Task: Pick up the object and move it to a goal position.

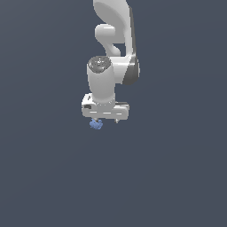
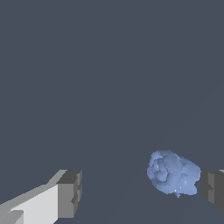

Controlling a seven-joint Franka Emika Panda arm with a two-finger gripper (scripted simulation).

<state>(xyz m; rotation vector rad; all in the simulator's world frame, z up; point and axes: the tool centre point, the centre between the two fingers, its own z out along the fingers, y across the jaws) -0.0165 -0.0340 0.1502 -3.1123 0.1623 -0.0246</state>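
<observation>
The gripper (image 2: 140, 192) stands released, the blue object (image 2: 173, 173) still below its jaws. It looks light, rigid and bumpy (likely slip-prone), so closing across its roundest middle seems best.

From your exterior view, the object (image 1: 95, 125) sits directly below the hand (image 1: 105, 120), toward the exterior view's left end of it. In your wrist view, the object (image 2: 173, 172) lies below the two fingers (image 2: 70, 194), nearer to one finger and well apart from the other, so the fingers stand wide
</observation>
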